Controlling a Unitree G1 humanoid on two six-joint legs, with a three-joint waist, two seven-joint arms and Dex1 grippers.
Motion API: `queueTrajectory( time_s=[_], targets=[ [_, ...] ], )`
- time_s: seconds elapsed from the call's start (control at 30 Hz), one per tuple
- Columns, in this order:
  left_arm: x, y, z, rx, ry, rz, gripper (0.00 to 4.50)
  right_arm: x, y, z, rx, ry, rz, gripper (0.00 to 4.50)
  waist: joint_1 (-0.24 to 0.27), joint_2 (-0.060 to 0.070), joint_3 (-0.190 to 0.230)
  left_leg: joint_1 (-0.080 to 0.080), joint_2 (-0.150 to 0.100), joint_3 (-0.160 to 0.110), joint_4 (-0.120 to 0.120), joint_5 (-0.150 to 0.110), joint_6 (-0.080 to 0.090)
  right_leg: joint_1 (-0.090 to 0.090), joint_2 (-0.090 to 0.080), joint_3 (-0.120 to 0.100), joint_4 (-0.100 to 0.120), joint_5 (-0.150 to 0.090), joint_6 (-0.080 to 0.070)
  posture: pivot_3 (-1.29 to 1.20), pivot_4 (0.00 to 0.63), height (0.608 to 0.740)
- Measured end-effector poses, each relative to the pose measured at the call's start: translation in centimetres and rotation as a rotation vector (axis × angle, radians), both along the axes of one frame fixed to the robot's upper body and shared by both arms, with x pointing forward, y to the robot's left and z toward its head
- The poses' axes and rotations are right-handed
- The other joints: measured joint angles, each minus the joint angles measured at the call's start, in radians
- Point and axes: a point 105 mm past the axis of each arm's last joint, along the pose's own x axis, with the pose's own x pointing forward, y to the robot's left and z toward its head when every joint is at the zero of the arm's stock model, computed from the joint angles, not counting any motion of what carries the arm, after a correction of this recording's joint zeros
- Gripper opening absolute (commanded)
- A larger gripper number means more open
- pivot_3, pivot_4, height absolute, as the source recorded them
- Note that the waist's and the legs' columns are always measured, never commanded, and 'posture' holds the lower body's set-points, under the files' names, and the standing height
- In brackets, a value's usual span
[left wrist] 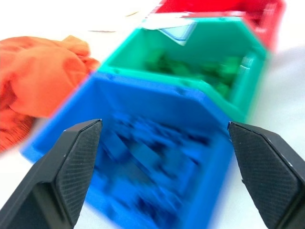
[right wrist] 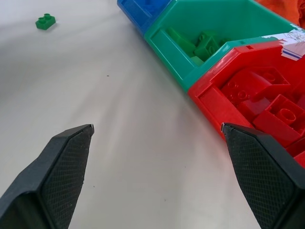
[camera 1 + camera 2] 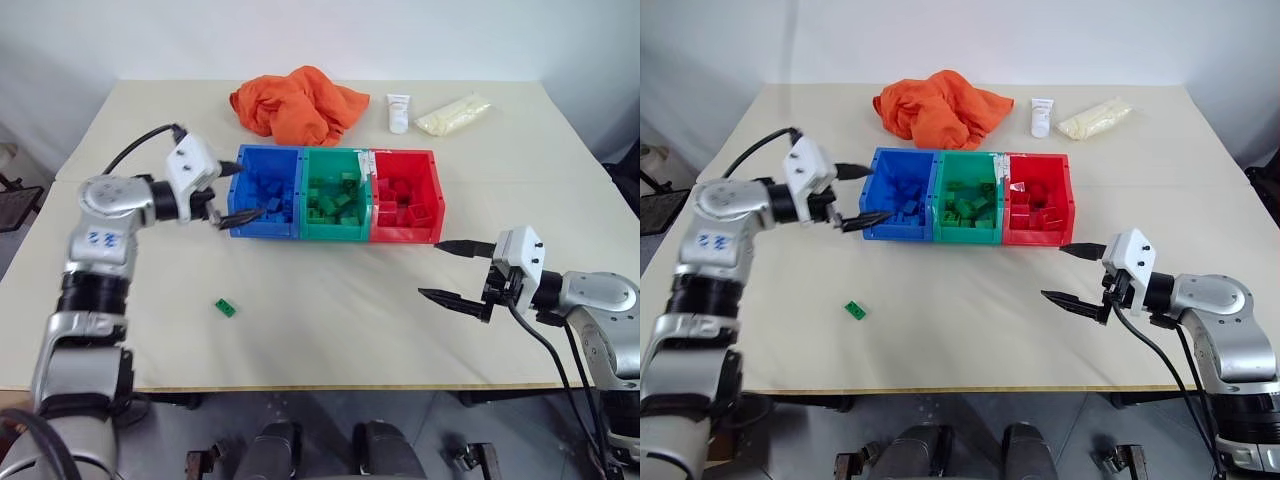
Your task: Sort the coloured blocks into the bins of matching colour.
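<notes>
Three joined bins stand mid-table: the blue bin (image 3: pixel 265 193), the green bin (image 3: pixel 335 195) and the red bin (image 3: pixel 405 196), each holding several blocks of its own colour. My left gripper (image 3: pixel 236 192) hovers at the blue bin's left end, open, with nothing between its fingers. One green block (image 3: pixel 225 308) lies alone on the table, nearer the front edge and left of centre. My right gripper (image 3: pixel 442 270) hangs open and empty in front of the red bin's right corner. In the right wrist view the green block (image 2: pixel 45 21) lies far off, left of the bins.
An orange cloth (image 3: pixel 297 102) lies bunched behind the bins. Right of it stand a white tube (image 3: pixel 398 112) and a clear bag of pale yellow stuff (image 3: pixel 453 114). The table's front edge (image 3: pixel 300 385) runs close below both arms.
</notes>
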Motion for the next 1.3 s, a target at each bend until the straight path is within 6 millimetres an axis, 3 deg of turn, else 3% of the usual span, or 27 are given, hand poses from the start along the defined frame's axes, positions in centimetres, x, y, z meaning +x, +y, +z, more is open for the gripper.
queueTrajectory(
  time_s=[0.2,0.37,0.57,0.73,0.83,1.0,1.13,1.3],
  targets=[
    [-6.7,3.5,-4.1,0.038,0.175,-0.007,4.47,0.4,0.3,0.0,-0.011,0.021,0.045,4.5,0.001,0.0,0.0,0.0,0.0,0.0,-0.002,0.0,0.0,0.0,0.0,0.006,-0.004,0.0,0.0,0.0,0.15,0.74],
    [-10.4,6.1,-5.2,0.03,0.233,0.062,4.47,1.1,0.5,0.3,-0.018,0.027,0.072,4.5,0.003,0.001,0.0,0.0,0.0,-0.001,-0.002,0.0,0.0,0.002,0.001,0.01,-0.01,0.0,-0.001,0.0,0.15,0.74],
    [-13.3,7.9,-6.6,0.017,0.285,0.105,4.47,1.5,0.3,0.5,-0.028,0.026,0.083,4.5,0.003,0.001,0.0,0.001,0.0,-0.001,-0.004,0.0,0.0,0.002,0.001,0.011,-0.012,-0.001,-0.001,0.0,0.15,0.74],
    [-13.1,7.3,-7.1,0.011,0.282,0.106,4.47,1.8,0.8,0.5,-0.034,0.03,0.102,4.5,0.004,0.001,0.0,0.001,0.0,-0.001,-0.004,0.0,0.0,0.002,0.001,0.012,-0.012,-0.001,-0.001,0.0,0.15,0.74],
    [-11.7,5.8,-7.2,0.032,0.237,0.076,4.47,1.9,1.0,0.3,-0.035,0.035,0.108,4.5,0.006,0.002,0.0,0.001,-0.001,-0.001,-0.004,0.0,0.0,0.001,0.001,0.012,-0.011,-0.001,-0.001,0.0,0.15,0.74],
    [-9.6,3.6,-9.8,0.068,0.244,0.019,4.47,1.6,1.0,0.1,-0.036,0.034,0.101,4.5,0.001,0.002,-0.001,0.001,-0.001,0.0,-0.005,0.0,0.0,0.001,0.002,0.012,-0.008,-0.001,-0.001,0.0,0.15,0.74],
    [-8.9,3.7,-11.3,0.107,0.269,0.015,4.47,1.2,0.7,-0.5,-0.033,0.044,0.08,4.5,0.001,0.002,-0.001,0.001,0.0,0.001,-0.006,0.0,0.0,0.0,0.002,0.012,-0.008,-0.001,-0.001,0.0,0.15,0.74],
    [-8.3,3.7,-11.7,0.122,0.267,0.004,4.47,0.6,0.4,-0.2,-0.03,0.031,0.059,4.5,0.003,0.002,-0.001,0.001,0.0,0.001,-0.005,0.0,0.0,0.001,0.002,0.012,-0.009,-0.001,-0.001,0.0,0.15,0.74]
  ],
)
